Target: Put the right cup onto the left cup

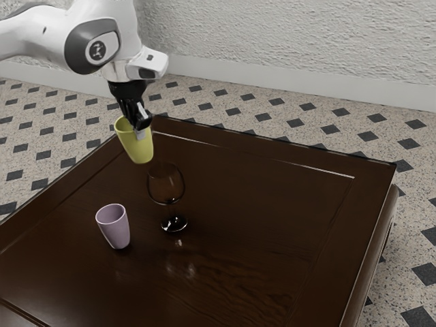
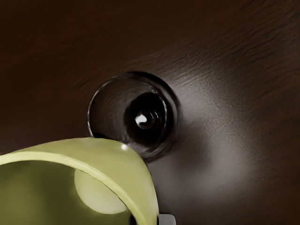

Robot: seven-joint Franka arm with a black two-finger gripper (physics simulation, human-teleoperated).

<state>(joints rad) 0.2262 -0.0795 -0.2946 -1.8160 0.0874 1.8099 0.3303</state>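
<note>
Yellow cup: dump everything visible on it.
The yellow cup is plain yellow-green, tapering from a wide round mouth to a narrower base, with no handle in sight. It looks smooth and slightly glossy, plastic or glazed ceramic, can't tell which. Mouth up, roughly upright, it hangs above the table, close to the wine glass; contact with the glass can't be judged. The pincer grips its wall at the rim, one finger inside, one outside. A paler patch shows inside.
</note>
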